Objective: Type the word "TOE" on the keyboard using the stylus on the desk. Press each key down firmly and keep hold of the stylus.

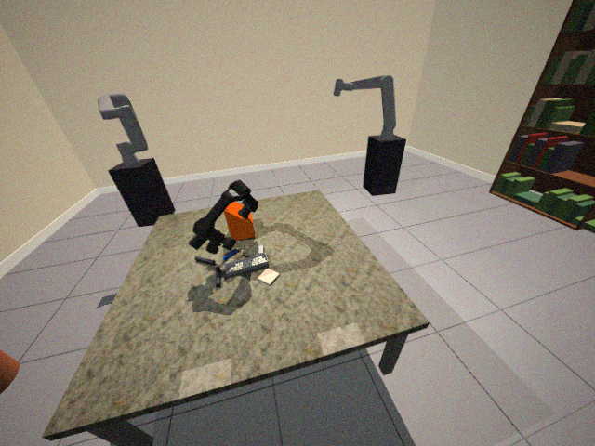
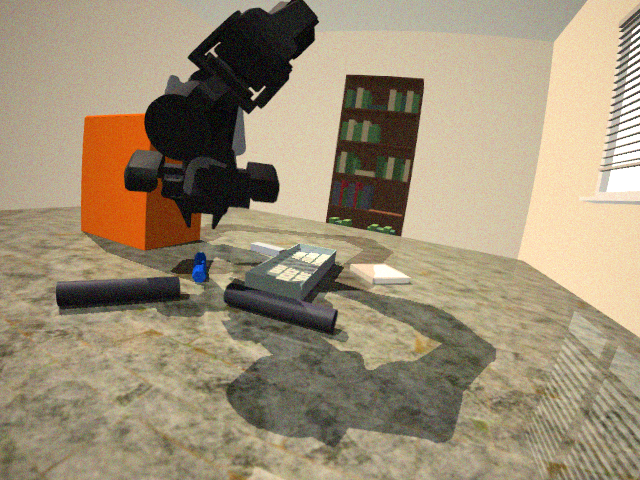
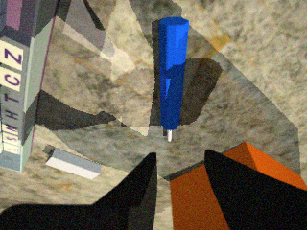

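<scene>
The blue stylus (image 1: 231, 254) (image 2: 199, 267) (image 3: 173, 72) lies flat on the desk beside the keyboard (image 1: 245, 265) (image 2: 294, 268) (image 3: 37, 72). In the wrist view its thin pale tip points towards the fingers. My gripper (image 2: 201, 227) (image 3: 180, 157) is partly open with nothing between its fingertips. It hangs above the desk, and the stylus lies beyond the fingertips in the wrist view. The wrist view shows only one end of the keyboard, with Z, C, T, H and N readable; O and E are outside that view.
An orange block (image 1: 239, 225) (image 2: 116, 180) (image 3: 194, 206) stands near the arm. Two dark cylinders (image 1: 205, 260) (image 2: 118, 291) (image 1: 218, 277) (image 2: 281, 308) lie near the keyboard. A small pale bar (image 1: 260, 250) (image 2: 266, 248) (image 3: 74, 164) and a cream pad (image 1: 268, 276) (image 2: 378, 273) lie on other sides of it.
</scene>
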`<state>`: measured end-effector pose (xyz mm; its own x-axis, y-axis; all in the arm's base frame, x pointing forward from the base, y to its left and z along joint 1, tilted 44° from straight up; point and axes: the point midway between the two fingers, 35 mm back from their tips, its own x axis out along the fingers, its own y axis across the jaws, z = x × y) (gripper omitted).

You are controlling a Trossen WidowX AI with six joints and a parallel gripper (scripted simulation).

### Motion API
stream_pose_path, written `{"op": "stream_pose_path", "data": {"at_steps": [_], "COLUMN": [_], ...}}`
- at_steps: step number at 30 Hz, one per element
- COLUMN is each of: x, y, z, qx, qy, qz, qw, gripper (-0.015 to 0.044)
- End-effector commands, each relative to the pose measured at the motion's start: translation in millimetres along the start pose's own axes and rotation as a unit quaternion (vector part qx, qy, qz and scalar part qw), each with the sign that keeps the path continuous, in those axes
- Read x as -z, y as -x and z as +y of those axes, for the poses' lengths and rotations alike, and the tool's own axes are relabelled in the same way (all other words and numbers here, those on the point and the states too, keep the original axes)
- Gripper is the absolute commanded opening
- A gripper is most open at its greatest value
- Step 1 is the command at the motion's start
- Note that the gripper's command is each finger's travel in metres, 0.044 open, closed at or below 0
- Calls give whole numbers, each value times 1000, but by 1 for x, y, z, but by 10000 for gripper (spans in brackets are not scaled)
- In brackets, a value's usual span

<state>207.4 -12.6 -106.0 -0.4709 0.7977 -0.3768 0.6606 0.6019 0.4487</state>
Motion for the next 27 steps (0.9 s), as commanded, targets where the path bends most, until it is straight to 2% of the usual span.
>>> {"op": "stream_pose_path", "data": {"at_steps": [1,27], "x": [-3,-12], "y": [-3,-20], "z": [0,1], "qx": [0,0], "qy": [-2,-2], "qz": [1,1], "qw": [1000,1000], "gripper": [150,150]}}
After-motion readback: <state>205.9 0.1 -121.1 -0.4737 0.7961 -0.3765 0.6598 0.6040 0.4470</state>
